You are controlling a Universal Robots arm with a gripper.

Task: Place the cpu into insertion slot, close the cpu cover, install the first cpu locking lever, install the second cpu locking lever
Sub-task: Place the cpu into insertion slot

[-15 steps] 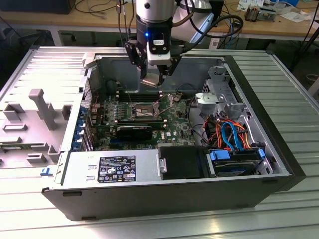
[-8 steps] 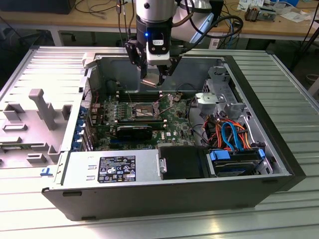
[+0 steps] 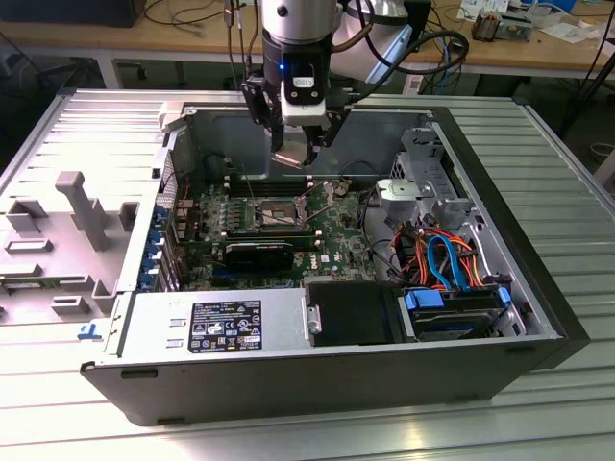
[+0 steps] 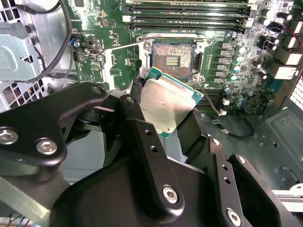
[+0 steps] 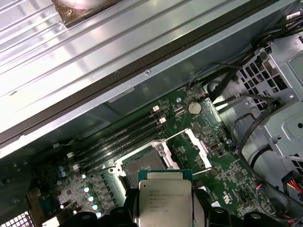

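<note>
Cpu point(image 5: 163, 201) w/ printed top, in gripper point(image 4: 165, 109)

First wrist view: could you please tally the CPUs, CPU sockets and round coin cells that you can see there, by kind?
cpu: 1
insertion slot: 1
coin cell: 1
Total: 3

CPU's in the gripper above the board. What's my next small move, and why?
Probably ease the cpu down toward the insertion slot, checking alignment: the gripper holds it above the board, and the slot's dark centre lies uncovered beyond it in both wrist views.
</note>
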